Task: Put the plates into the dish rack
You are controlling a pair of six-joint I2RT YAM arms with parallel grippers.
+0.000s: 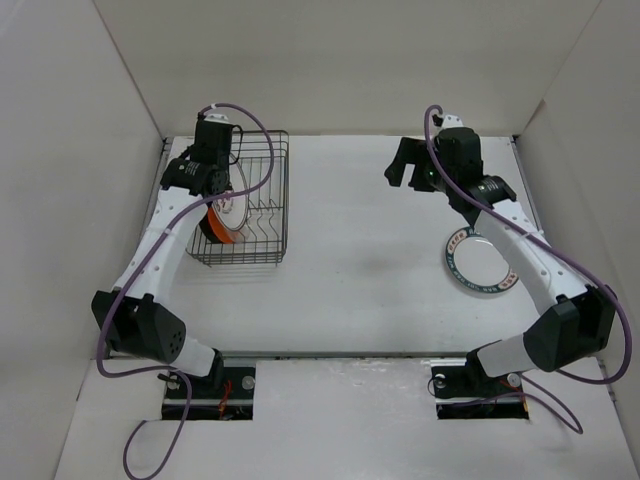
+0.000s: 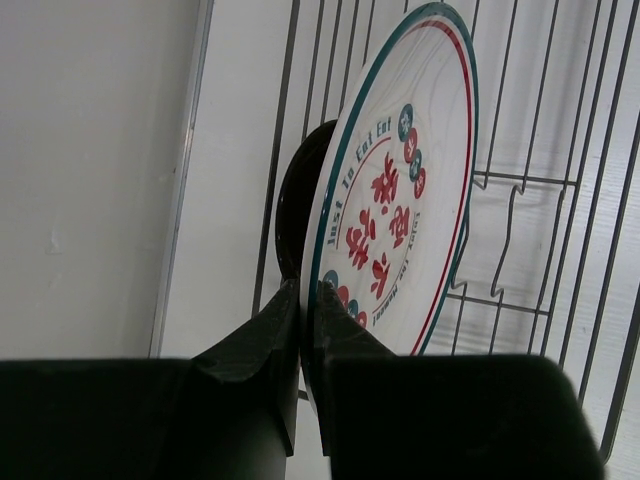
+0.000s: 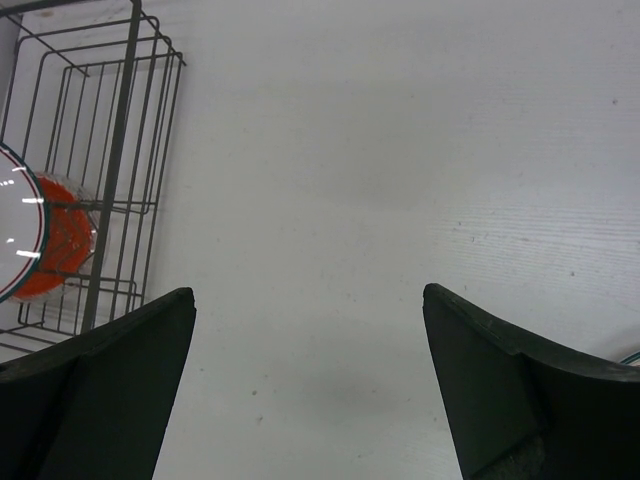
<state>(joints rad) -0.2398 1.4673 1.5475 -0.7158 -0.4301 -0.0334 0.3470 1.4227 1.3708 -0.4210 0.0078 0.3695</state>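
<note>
The dark wire dish rack (image 1: 262, 215) stands at the far left of the table. My left gripper (image 2: 308, 288) is shut on the rim of the white plate with red characters (image 2: 400, 190), holding it upright inside the rack. A black plate (image 2: 292, 200) stands on edge just behind it. An orange plate (image 1: 218, 230) stands at the rack's near end, also seen in the right wrist view (image 3: 62, 240). The larger white plate with a green patterned rim (image 1: 478, 263) lies flat on the table at the right, partly under my right arm. My right gripper (image 1: 408, 165) hovers open above bare table, nothing between its fingers.
White walls enclose the table on the left, back and right. The rack (image 3: 110, 150) sits close to the left wall. Both arm bases are bolted at the near edge.
</note>
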